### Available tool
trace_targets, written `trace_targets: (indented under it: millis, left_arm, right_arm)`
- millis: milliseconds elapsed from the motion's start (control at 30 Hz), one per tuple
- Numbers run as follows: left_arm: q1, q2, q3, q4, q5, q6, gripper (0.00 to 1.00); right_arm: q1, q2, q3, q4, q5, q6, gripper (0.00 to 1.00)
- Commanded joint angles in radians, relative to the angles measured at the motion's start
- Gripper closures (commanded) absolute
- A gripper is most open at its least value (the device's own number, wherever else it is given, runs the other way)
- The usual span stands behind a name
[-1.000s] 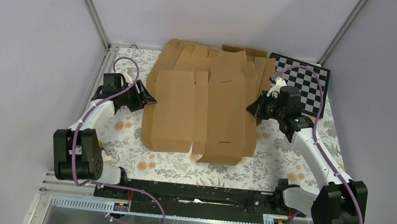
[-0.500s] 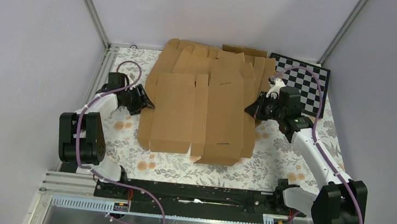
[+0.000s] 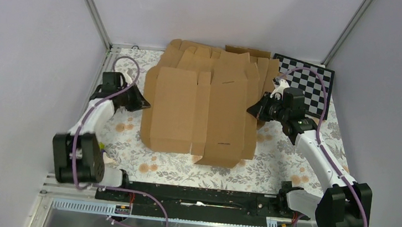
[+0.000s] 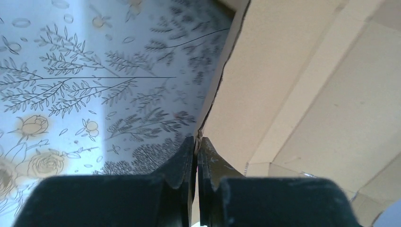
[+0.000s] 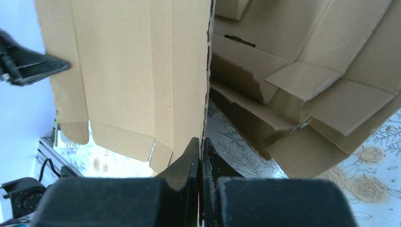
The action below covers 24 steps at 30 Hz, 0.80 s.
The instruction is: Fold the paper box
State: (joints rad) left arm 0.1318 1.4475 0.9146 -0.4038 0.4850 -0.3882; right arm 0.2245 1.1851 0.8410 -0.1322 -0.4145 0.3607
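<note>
Several paper boxes [image 3: 199, 113], one checkerboard [image 3: 304, 88]

The table [image 3: 124, 134], dressed in a floral-print covering, is carrying a pile of flat cardboard blanks [image 3: 204, 52] across its middle and far side. A checkerboard [image 3: 312, 88] is lying just right of the pile's far end.

We get even, bright light in the top view, soft shadows; both wrist views wash out bluish-white, foreground blurry at bottom.
</note>
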Motion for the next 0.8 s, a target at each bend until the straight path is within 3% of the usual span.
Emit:
trace_targets:
  millis: [0,200,367,633,767]
  left_arm:
    - [0.003,-0.271,0.0,0.044,0.012,-0.021,1.0]
    - [0.003,-0.48,0.019,0.025,0.061,-0.063,1.0]
    - [0.003,-0.626,0.031,0.101,0.11,-0.097,1.0]
    - [-0.016,-0.798,-0.08,0.293,0.117,-0.141,1.0]
    - [-0.029,-0.831,-0.14,0.341,0.131,-0.153,1.0]
  right_arm:
    - [0.013,-0.01,0.013,0.044,-0.052,0.07,0.99]
    - [0.036,-0.003,0.051,0.055,0.01,0.174,1.0]
    - [0.175,-0.006,0.081,0.125,0.169,0.169,1.0]
    - [0.42,0.041,0.038,0.35,0.474,-0.009,1.0]
    - [0.458,0.084,-0.045,0.447,0.575,-0.045,1.0]
